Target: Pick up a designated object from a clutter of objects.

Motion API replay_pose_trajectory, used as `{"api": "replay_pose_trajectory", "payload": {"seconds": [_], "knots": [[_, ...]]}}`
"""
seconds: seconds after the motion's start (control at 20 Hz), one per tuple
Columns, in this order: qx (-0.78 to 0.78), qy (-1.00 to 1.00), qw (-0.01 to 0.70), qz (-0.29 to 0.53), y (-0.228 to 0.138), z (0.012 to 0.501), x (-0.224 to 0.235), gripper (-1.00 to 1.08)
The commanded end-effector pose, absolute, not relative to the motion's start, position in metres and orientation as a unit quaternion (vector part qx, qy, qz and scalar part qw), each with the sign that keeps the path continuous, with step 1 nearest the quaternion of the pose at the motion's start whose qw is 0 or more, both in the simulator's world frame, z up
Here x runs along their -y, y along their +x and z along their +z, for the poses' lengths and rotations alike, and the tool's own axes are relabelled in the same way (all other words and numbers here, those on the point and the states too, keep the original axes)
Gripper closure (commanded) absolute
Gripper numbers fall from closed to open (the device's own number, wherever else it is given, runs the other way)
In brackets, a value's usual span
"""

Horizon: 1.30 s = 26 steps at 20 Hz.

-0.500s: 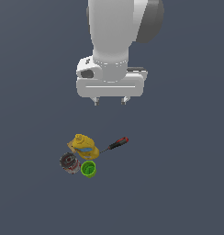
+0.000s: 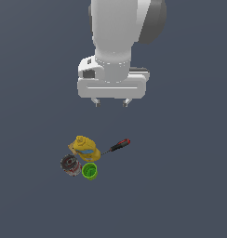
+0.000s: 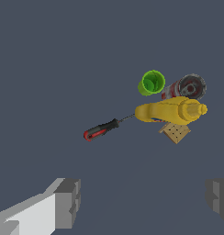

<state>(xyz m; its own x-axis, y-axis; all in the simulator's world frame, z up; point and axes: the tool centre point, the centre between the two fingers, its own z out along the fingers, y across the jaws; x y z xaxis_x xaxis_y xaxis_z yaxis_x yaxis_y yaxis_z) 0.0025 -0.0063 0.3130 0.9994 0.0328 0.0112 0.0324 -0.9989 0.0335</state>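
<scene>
Screwdriver (image 2: 116, 146) lies below the raised, spread claw (image 2: 111, 102).

No text, brand, number or sign can be read in either view. The yellow bottle (image 3: 171, 111) carries a blue mark, perhaps a label, but it is too blurred to show any letters. The dark grey can (image 3: 187, 87) has a red and white band on its side, with nothing legible on it
</scene>
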Motion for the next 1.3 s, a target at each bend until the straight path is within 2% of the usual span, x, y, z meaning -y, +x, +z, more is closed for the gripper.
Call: {"api": "replay_pose_trajectory", "payload": {"seconds": [0.0,0.65,1.25], "knots": [[-0.02,1.0,0.019,0.008,0.003,0.315,0.007,-0.92],[0.023,1.0,0.01,0.007,0.009,0.296,0.004,-0.92],[0.165,0.986,-0.009,0.001,0.026,0.235,-0.002,-0.92]]}}
